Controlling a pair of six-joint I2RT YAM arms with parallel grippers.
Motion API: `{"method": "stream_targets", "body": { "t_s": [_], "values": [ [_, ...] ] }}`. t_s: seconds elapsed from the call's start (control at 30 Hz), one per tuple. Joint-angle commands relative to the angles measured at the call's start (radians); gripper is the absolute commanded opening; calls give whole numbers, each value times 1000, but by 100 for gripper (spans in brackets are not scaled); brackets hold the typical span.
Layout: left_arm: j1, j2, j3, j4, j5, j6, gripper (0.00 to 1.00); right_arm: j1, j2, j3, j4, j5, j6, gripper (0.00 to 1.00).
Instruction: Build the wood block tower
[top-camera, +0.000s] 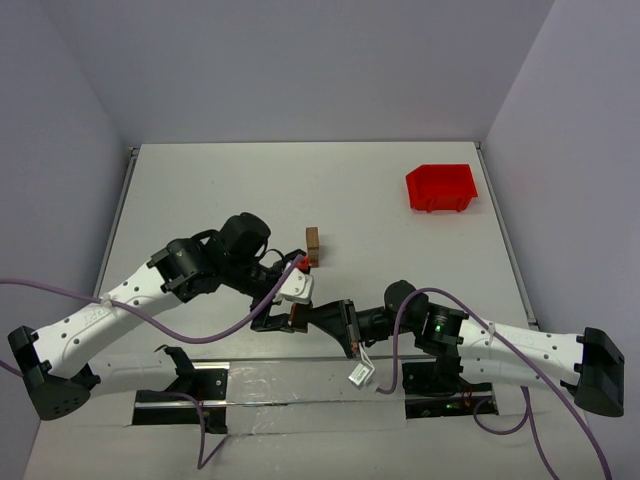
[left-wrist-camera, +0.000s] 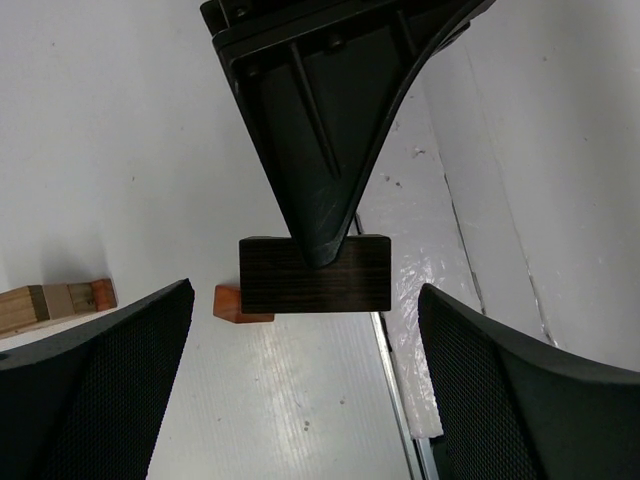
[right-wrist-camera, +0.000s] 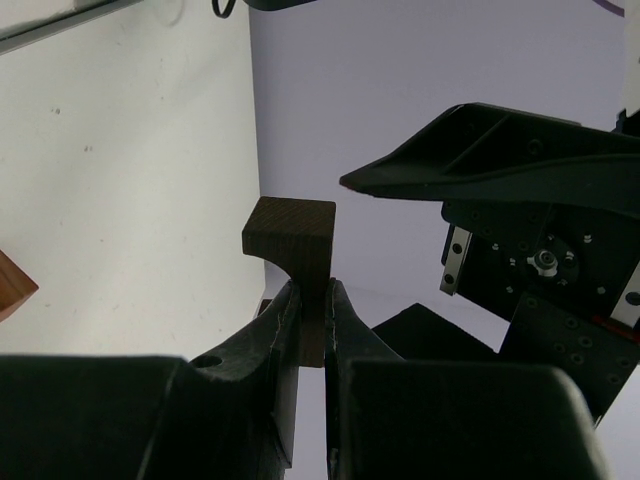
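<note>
Toward the near edge of the table (top-camera: 200, 190), about midway along it, the two arms meet with their tools facing each other. The right gripper (right-wrist-camera: 314, 295) is clamped on a dark brown wood block (right-wrist-camera: 290, 232), its two fingers pressed tight against the lower part of the piece. From the right wrist the block shows a curved hollow cut into one side, so it looks like the arch shape. Its square top end stands free above the fingertips. The left gripper (left-wrist-camera: 305, 300) has its jaws spread wide apart and grips nothing. In the left wrist view the dark block hangs in the gap between its two black fingers (left-wrist-camera: 110, 370), touching neither of them. A small reddish-orange block (left-wrist-camera: 238, 303) lies on the table just beyond the dark one, partly hidden behind its corner. The tower (top-camera: 313, 246) stands farther in, roughly at the middle of the table and a little beyond the grippers. It is a narrow stack of tan and brown pieces, one block wide, and it is apart from both arms. From the left wrist its layers read as tan, paler tan and a reddish end, though the exact number of pieces is hard to tell. A red bin (top-camera: 441, 187) sits near the far right corner, well apart from everything else.
</note>
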Motion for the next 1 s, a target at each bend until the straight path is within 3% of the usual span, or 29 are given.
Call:
{"method": "stream_targets", "body": {
  "t_s": [0.0, 0.53, 0.8, 0.97],
  "values": [
    [-8, 10, 36, 19, -37, -17, 99, 14, -19, 40, 28, -20, 5, 0],
    [-22, 28, 37, -3, -35, 3, 87, 18, -24, 37, 32, 10, 34, 0],
    [-31, 32, 42, -21, -28, 19, 69, 19, -30, 37, 33, 23, 44, 0],
    [-33, 39, 45, -22, -36, 23, 66, 20, -32, 39, 36, 27, 51, 0]
  ]
}}
